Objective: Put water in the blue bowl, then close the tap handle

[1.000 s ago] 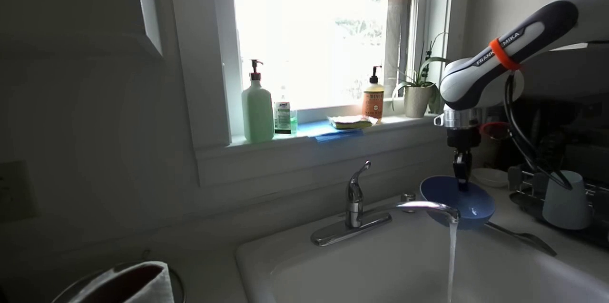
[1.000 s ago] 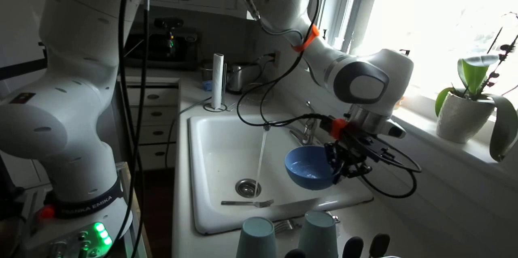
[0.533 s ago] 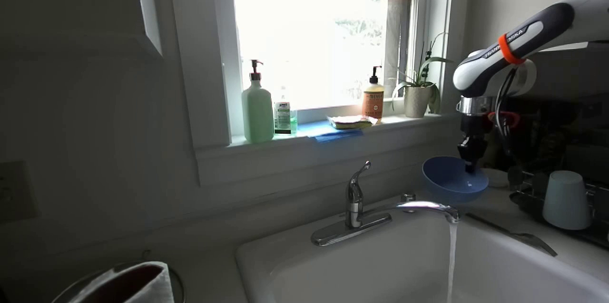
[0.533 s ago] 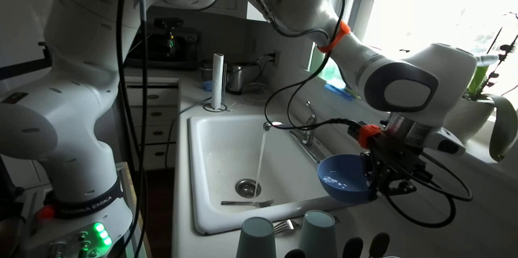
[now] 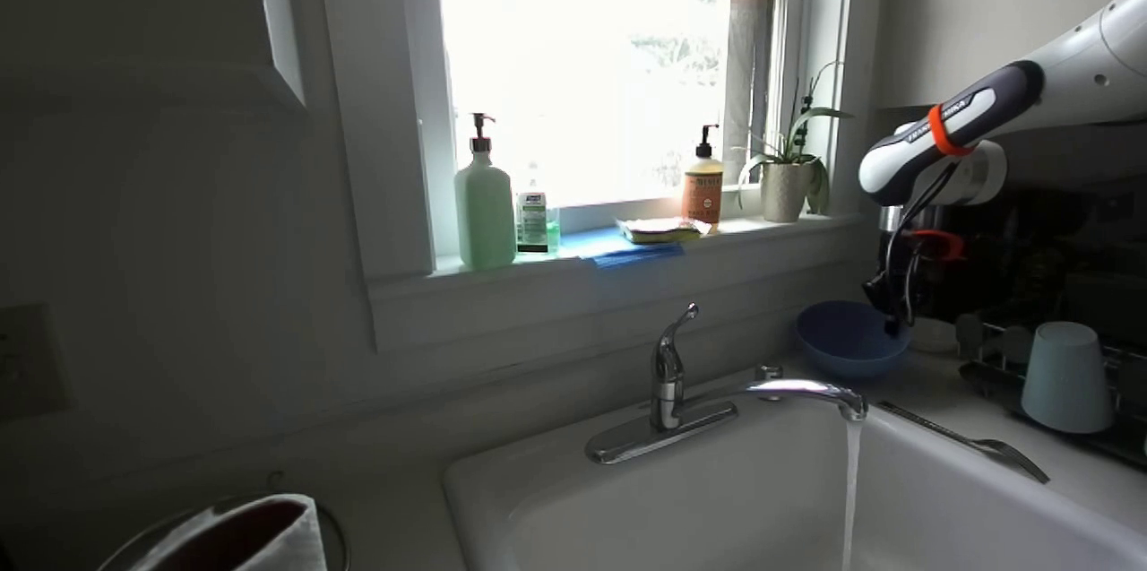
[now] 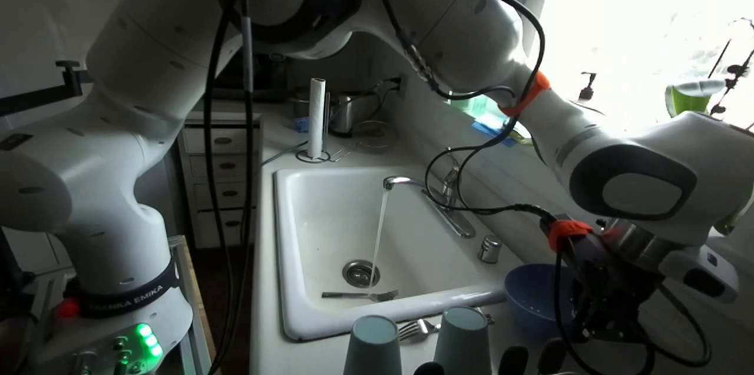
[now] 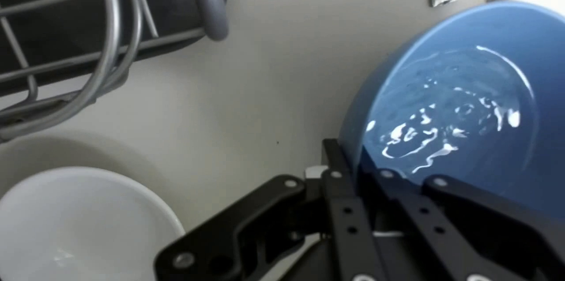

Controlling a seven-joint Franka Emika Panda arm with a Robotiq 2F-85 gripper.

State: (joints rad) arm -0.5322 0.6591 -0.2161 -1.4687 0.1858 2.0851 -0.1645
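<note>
Water (image 7: 446, 118) glints in the blue bowl (image 7: 525, 29), pinched at its edge by my jaws beside the sink (image 6: 400, 307), contact with the table (image 7: 265, 82) unclear; I should settle it level before letting go.

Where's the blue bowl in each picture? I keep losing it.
In an exterior view, the blue bowl is right of centre, above the end of the chrome spout.
In an exterior view, the blue bowl is at lower right, beside the sink.
Wrist view: the blue bowl is cut off at the right edge, water inside.
Shared landmark: the black gripper, at the blue bowl in all three.
</note>
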